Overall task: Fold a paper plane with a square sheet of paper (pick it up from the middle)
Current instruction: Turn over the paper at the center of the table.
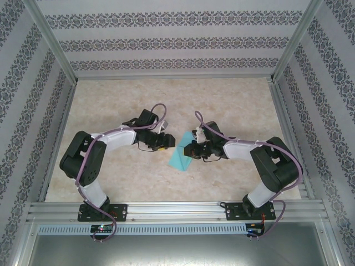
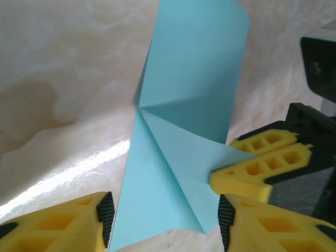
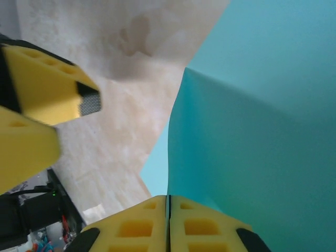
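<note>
The turquoise sheet of paper (image 1: 180, 153), folded along diagonal creases into a rough paper plane shape, lies at the middle of the table between both arms. In the left wrist view the paper (image 2: 189, 105) runs away from me, its pointed flap near the bottom. My left gripper (image 2: 165, 220) is open and straddles that near end, pads apart from the paper. My right gripper (image 3: 169, 223) is shut on the paper's edge (image 3: 252, 131), which stands up from its fingertips. Its yellow fingers (image 2: 262, 157) pinch the flap's right corner. From above, the left gripper (image 1: 165, 142) and right gripper (image 1: 192, 148) face each other.
The marbled beige table top (image 1: 233, 105) is bare around the paper. Patterned walls and aluminium rails (image 1: 172, 209) enclose the workspace. The left gripper's yellow fingers (image 3: 42, 105) show at the upper left of the right wrist view, close to the paper.
</note>
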